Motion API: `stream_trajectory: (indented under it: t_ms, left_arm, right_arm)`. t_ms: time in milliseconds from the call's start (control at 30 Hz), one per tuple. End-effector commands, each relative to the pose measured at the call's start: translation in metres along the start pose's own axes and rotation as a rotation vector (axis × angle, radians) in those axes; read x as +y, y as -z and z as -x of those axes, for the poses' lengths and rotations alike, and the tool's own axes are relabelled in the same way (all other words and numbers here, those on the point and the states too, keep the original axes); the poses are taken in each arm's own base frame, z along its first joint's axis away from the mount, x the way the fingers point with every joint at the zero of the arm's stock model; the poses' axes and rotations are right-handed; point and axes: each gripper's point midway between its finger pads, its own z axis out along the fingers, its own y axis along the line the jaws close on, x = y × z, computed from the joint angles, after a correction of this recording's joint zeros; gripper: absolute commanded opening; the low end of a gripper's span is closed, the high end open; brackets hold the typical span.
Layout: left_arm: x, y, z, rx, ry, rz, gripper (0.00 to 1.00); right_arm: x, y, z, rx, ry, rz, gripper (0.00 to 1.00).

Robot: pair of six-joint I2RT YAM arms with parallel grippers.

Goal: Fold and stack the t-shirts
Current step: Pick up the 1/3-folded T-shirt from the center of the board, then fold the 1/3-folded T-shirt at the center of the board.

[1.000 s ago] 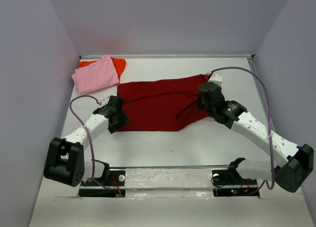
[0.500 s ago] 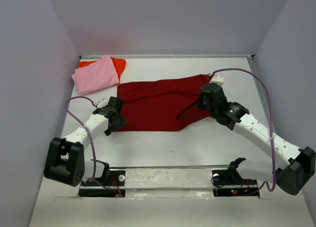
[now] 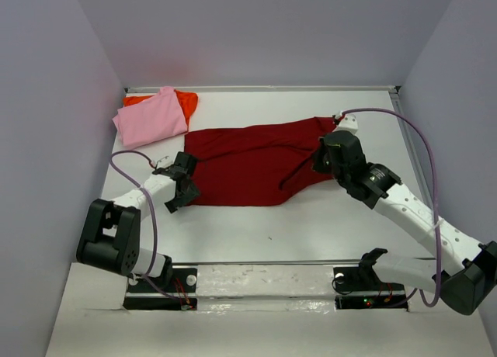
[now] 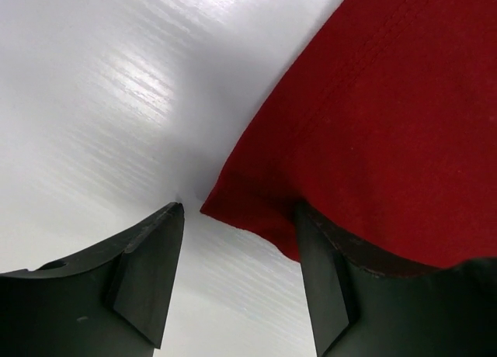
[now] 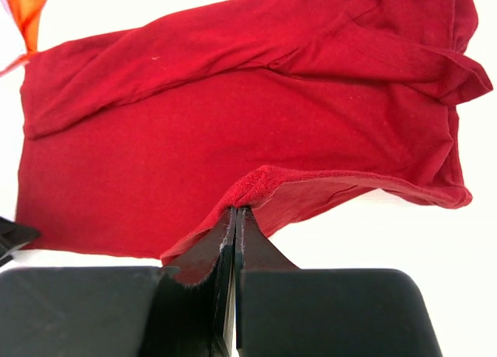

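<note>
The dark crimson t-shirt (image 3: pixel 248 163) lies spread across the middle of the table. My right gripper (image 5: pixel 235 211) is shut on its near edge and lifts a ridge of cloth; in the top view it sits at the shirt's right end (image 3: pixel 326 157). My left gripper (image 4: pixel 237 217) is open at the shirt's near left corner (image 4: pixel 233 206), one finger over the cloth, the other on bare table; in the top view it is at the corner (image 3: pixel 186 188). The folded light pink t-shirt (image 3: pixel 151 118) lies on the bright orange-red t-shirt (image 3: pixel 186 101) at the far left.
The table (image 3: pixel 272 225) is white and walled by grey panels on three sides. A raised rim (image 3: pixel 264 88) runs along the far edge. Purple cables loop from both arms. The arm bases stand on a plate (image 3: pixel 264 279) at the near edge.
My right gripper has drawn the shirt's right end a little to the right. My left gripper has edged in toward the shirt's near left corner.
</note>
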Motion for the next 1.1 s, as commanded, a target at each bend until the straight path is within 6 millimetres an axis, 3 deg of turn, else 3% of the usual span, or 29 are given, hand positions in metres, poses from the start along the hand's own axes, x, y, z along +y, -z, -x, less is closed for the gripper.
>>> stream_trajectory:
  t_ms: [0, 133, 200, 333, 567, 733, 1067]
  left_arm:
    - [-0.004, -0.005, 0.006, -0.019, 0.001, -0.005, 0.68]
    - [-0.009, -0.005, 0.009, -0.030, -0.004, -0.027, 0.59]
    - [-0.012, -0.005, 0.010, -0.027, -0.009, -0.036, 0.48]
    - [-0.014, -0.006, 0.009, -0.018, -0.020, -0.038, 0.36]
    - [-0.021, 0.008, 0.019, -0.032, -0.038, -0.082, 0.00]
    - [-0.030, 0.041, 0.044, -0.103, -0.047, -0.158, 0.00]
    - [-0.051, 0.114, 0.103, -0.281, -0.092, -0.301, 0.00]
  right_arm:
    - [0.008, 0.008, 0.018, -0.067, -0.051, 0.056, 0.00]
    - [0.007, 0.009, 0.017, -0.068, -0.052, 0.057, 0.00]
    - [0.006, 0.008, 0.016, -0.065, -0.050, 0.053, 0.00]
    - [0.007, 0.006, 0.012, -0.053, -0.050, 0.054, 0.00]
    - [0.006, 0.005, 0.014, -0.056, -0.023, 0.050, 0.00]
    - [0.001, 0.010, 0.014, -0.045, 0.013, 0.033, 0.00]
    - [-0.042, 0.029, 0.007, -0.028, 0.013, -0.145, 0.00]
